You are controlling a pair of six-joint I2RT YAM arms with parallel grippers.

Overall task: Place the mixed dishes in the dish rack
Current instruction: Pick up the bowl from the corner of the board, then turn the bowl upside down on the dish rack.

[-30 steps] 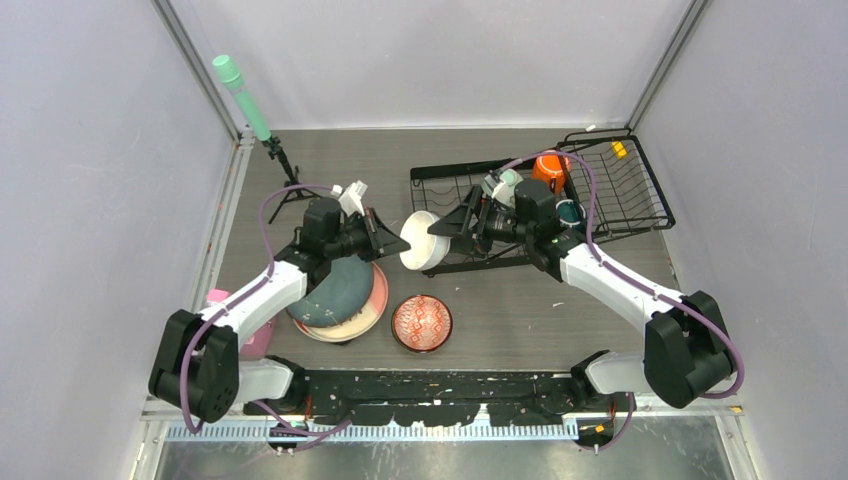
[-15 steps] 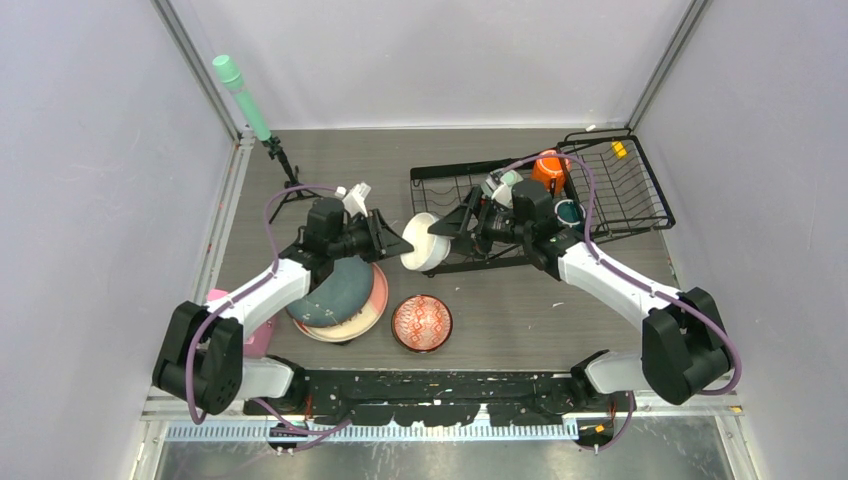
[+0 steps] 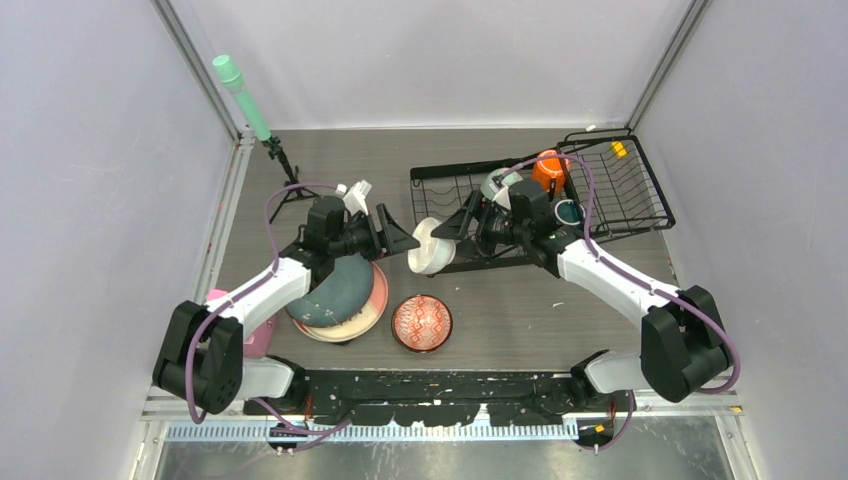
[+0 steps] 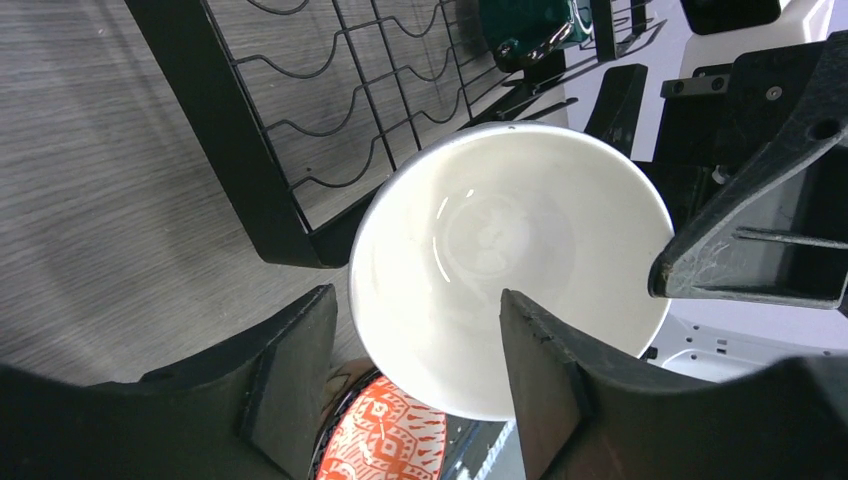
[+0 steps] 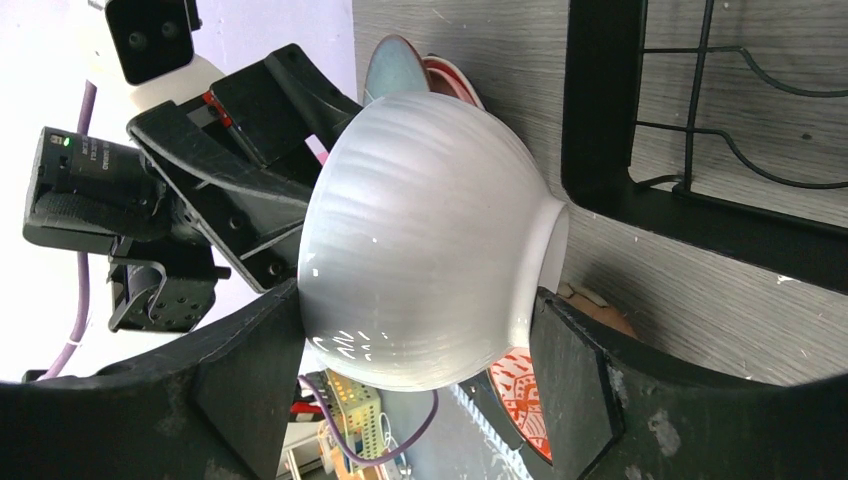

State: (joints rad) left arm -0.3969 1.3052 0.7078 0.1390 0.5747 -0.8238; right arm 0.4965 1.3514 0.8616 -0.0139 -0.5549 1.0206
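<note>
Beside the near-left corner of the dish rack (image 4: 215, 130), the right gripper (image 5: 418, 300) clamps the white bowl (image 3: 428, 250), tipped sideways. The left gripper (image 4: 415, 298) faces it, jaws spread, holding nothing.

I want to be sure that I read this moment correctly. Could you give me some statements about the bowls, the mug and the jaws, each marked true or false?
1. The right jaws hold the white bowl on its side. True.
2. The left jaws are shut on the white bowl. False: they stand open and do not grip it.
3. The orange mug is in the rack. True.
4. The patterned bowl is in the rack. False: it sits on the table, nearer the arm bases than the rack.
</note>
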